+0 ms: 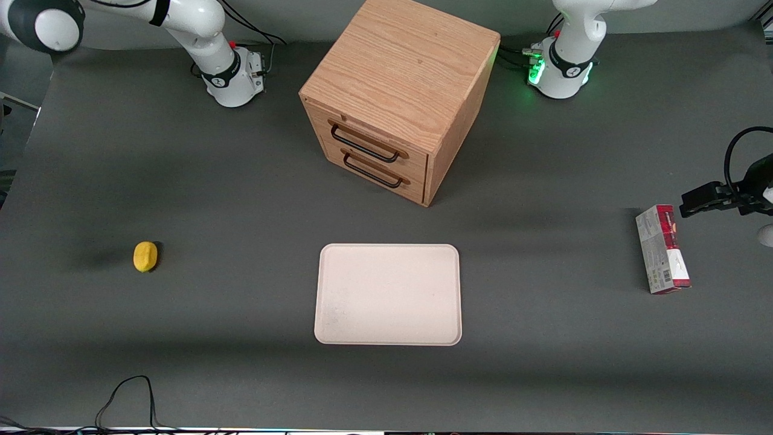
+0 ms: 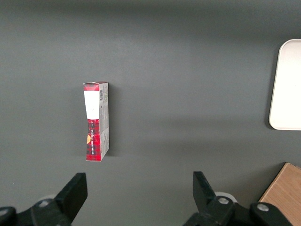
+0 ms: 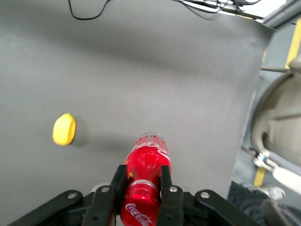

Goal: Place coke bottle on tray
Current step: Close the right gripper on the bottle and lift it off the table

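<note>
One coke bottle (image 3: 146, 181), one tray (image 1: 388, 294), one lemon (image 1: 145, 256), one red-and-grey carton (image 1: 662, 249) and one two-drawer wooden cabinet (image 1: 395, 96). Only my wrist camera shows the bottle: my gripper (image 3: 141, 188) is clamped on it, fingers pressing both sides, held in the air above the grey table (image 1: 241, 199) near the lemon. The front camera shows neither bottle nor the gripper holding it, but does show the tray with nothing in it, in front of the cabinet.
</note>
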